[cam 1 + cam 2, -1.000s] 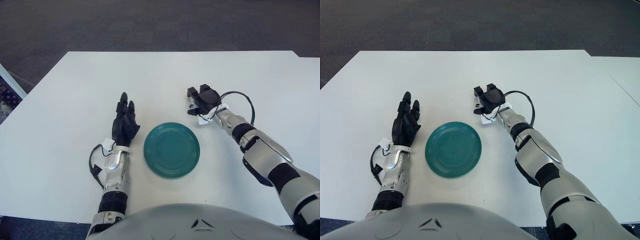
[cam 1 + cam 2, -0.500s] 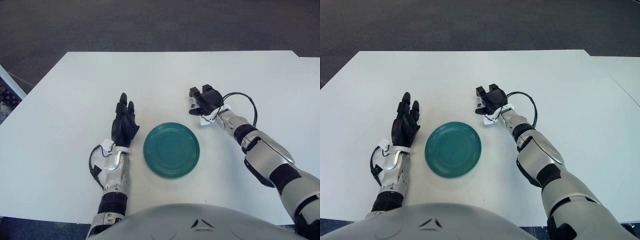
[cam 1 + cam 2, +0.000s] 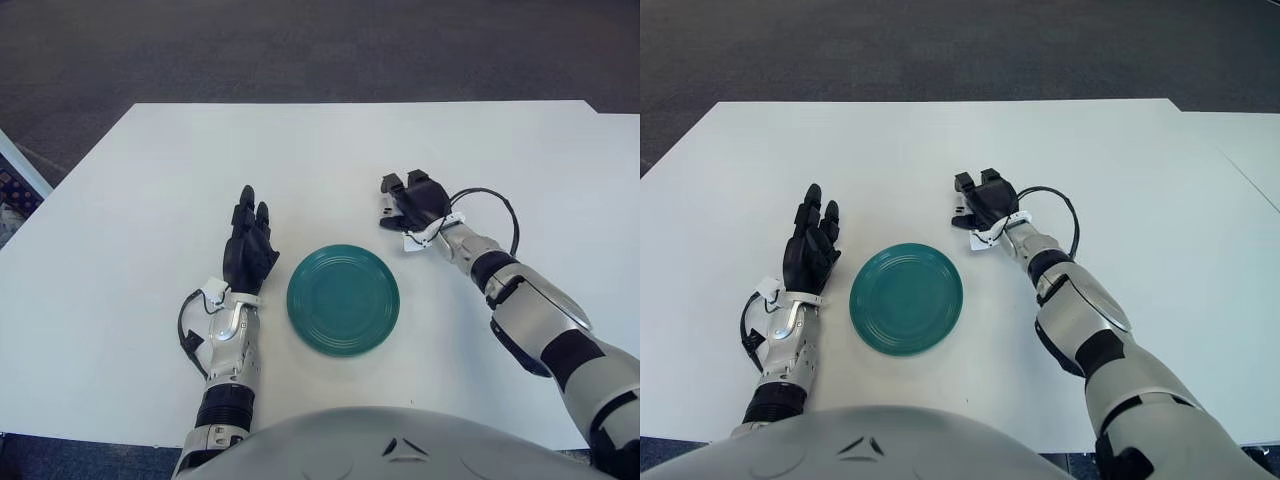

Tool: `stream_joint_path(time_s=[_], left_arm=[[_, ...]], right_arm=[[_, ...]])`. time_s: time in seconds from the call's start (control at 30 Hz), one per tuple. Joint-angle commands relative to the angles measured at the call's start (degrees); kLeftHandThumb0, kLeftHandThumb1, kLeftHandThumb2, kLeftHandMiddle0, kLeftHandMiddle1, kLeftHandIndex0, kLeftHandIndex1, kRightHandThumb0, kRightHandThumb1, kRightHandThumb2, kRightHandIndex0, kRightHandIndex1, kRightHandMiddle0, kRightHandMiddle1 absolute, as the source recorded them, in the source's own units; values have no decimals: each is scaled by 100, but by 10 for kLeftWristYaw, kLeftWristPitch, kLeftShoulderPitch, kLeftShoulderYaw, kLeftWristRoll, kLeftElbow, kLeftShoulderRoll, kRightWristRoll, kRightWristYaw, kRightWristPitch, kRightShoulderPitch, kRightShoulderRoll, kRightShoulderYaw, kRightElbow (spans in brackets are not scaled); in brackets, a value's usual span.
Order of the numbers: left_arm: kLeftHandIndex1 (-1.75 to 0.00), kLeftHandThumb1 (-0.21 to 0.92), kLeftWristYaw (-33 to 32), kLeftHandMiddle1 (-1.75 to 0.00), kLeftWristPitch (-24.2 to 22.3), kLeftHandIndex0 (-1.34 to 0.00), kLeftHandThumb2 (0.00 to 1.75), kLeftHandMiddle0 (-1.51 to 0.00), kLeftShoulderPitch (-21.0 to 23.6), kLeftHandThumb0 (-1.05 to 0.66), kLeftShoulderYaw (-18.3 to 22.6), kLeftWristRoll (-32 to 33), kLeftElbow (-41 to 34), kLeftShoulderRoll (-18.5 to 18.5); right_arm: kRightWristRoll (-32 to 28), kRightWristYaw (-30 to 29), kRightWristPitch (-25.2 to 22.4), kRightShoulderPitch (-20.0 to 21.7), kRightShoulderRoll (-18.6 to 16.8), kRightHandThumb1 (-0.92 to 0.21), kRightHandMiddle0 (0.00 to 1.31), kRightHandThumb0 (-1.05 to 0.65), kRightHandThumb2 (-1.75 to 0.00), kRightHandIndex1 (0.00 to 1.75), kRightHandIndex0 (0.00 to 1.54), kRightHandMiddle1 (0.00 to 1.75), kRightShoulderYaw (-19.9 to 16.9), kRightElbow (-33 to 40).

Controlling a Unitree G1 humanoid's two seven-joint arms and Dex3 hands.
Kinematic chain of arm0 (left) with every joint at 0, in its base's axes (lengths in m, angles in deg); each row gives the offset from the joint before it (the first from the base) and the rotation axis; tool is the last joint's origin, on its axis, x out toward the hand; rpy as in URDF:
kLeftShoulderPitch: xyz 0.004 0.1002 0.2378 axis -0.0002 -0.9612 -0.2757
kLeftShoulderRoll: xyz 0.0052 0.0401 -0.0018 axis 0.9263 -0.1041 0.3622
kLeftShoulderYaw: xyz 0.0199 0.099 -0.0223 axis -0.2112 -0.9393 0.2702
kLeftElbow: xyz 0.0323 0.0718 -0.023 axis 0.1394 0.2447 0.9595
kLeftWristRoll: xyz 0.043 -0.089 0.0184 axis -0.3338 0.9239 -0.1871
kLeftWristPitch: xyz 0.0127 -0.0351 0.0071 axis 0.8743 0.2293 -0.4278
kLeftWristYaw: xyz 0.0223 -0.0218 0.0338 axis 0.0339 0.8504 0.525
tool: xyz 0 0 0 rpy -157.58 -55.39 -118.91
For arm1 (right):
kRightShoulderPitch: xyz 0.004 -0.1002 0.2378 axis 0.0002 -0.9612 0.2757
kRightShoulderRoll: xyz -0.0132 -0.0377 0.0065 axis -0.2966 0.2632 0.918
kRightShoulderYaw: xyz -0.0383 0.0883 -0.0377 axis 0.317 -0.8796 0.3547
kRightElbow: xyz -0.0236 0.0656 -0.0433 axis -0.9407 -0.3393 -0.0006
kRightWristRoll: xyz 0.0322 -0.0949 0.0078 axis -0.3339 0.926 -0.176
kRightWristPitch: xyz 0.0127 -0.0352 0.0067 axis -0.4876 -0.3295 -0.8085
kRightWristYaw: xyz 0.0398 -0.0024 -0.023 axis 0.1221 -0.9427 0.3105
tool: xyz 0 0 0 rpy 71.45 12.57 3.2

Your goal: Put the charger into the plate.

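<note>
Left of centre, the left hand (image 3: pixel 249 246) hovers above the table, fingers spread, holding nothing. The green plate (image 3: pixel 343 299) sits mid-frame on the white table (image 3: pixel 150 180). Upper right of it, the right hand (image 3: pixel 412 201) curls over the charger (image 3: pixel 386 206) (mostly hidden) — forearm angled back toward lower right.

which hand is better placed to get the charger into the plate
Right. The right hand is already over the white charger, just beyond the green plate. The left hand shows open, left of the plate.

glossy teal plate (image 3: pixel 343 300), matt white table (image 3: pixel 150 200)
</note>
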Motion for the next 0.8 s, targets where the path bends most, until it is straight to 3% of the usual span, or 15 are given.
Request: stream_joint_path(time_s=[0.0,0.13,0.3,0.6,0.77], left_arm=[[-1,92,4,0,0,-1,92,0,-41,-105,1,10,36,-17],[-1,92,3,0,3,-1,92,0,-41,-105,3,10,38,-17],[-1,92,-3,0,2,-1,92,0,-40,-105,3,2,41,-16],[-1,92,-7,0,-6,0,92,0,-41,-105,1,-4,40,-13],[0,92,-8,0,-8,0,92,0,-43,-105,-1,-9,38,-11]], right_arm=[[-7,0,19,0,11,-92,85,-56,-73,175,94,175,-10,26],[-13,-9,38,5,21,-92,83,-52,-69,175,94,175,-25,49],[-33,12,100,41,53,-92,84,-49,-65,175,94,175,-60,112],[-54,128,120,-17,122,-92,82,-47,-63,175,92,175,-117,400],[-76,188,120,-46,130,-92,78,-46,-63,175,92,175,-134,475]])
